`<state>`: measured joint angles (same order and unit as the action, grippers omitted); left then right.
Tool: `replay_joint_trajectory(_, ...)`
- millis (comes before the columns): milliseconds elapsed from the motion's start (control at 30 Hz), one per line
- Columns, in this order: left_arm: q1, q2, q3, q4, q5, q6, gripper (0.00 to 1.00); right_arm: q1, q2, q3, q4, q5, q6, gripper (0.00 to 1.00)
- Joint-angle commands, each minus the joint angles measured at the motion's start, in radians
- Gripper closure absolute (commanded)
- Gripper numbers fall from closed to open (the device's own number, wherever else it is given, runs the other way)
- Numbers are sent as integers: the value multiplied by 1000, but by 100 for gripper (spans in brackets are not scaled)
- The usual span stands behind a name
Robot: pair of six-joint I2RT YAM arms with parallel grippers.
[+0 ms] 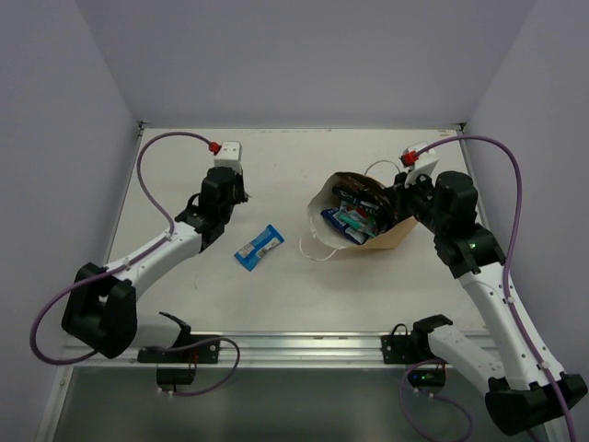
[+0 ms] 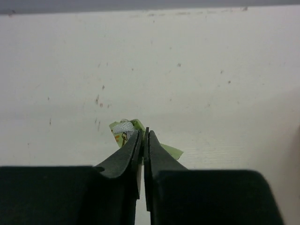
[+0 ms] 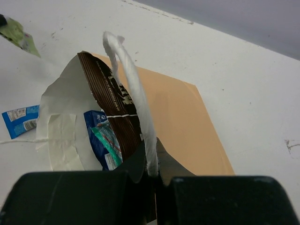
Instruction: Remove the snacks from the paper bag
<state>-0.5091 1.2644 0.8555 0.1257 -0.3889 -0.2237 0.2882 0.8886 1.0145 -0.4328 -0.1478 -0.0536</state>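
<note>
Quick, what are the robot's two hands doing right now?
Left gripper: closed on a small green packet.
Right gripper: closed on the white handle of the paper bag.

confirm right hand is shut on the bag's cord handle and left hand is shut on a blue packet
Wrong packet: the left wrist view shows the left hand shut on a small green packet, not blue. The right hand is shut on the cord handle of the paper bag.

No text is legible: the lettering on the dark brown packet (image 3: 112, 93), the blue wrapper (image 1: 259, 247) and the green packet (image 2: 123, 130) is too blurred.
</note>
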Motion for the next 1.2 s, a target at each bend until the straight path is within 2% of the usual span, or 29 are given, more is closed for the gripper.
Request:
replay_joint_trajectory(0, 55, 102, 25, 83, 94, -12, 86, 2, -10, 1, 42, 19, -5, 100)
replay_joint_trajectory(33, 55, 127, 68, 66, 111, -20, 66, 3, -11, -1, 42, 16, -5, 100)
replay_joint_trajectory(133, 52, 153, 114, -24, 221, -51, 48, 3, -13, 1, 39, 19, -5, 100)
replay_joint_trajectory(233, 8, 87, 116, -66, 292, -109, 19, 3, -20, -4, 37, 22, -8, 100)
replay_joint_trajectory(267, -14, 54, 126, -107, 297, -124, 0, 3, -20, -5, 37, 24, -11, 100)
replay_joint_trajectory(400, -230, 16, 206, -199, 279, -207, 0, 3, -19, -7, 42, 33, -11, 100)
replay_joint_trajectory(533, -359, 55, 286, -190, 275, -324, 16, 2, -17, -7, 42, 39, -12, 100)
replay_joint_trajectory(600, -420, 113, 315, -181, 260, -333, 18, 2, -17, -8, 43, 37, -12, 100)
replay_joint_trajectory(633, -437, 134, 348, -179, 257, -335, 23, 2, -17, -11, 45, 36, -11, 100)
replay_joint_trajectory(833, -474, 303, 428, -175, 260, -350, 38, 3, -31, -20, 46, 40, -11, 100)
replay_joint_trajectory(1100, -471, 477, 467, -172, 160, -322, 45, 2, -62, -48, 60, 31, -9, 100)
replay_joint_trajectory(1133, -470, 486, 480, -170, 154, -321, 51, 3, -66, -51, 62, 33, -9, 100)
replay_joint_trajectory(1167, -470, 498, 485, -166, 156, -319, 53, 3, -68, -53, 60, 36, -9, 100)
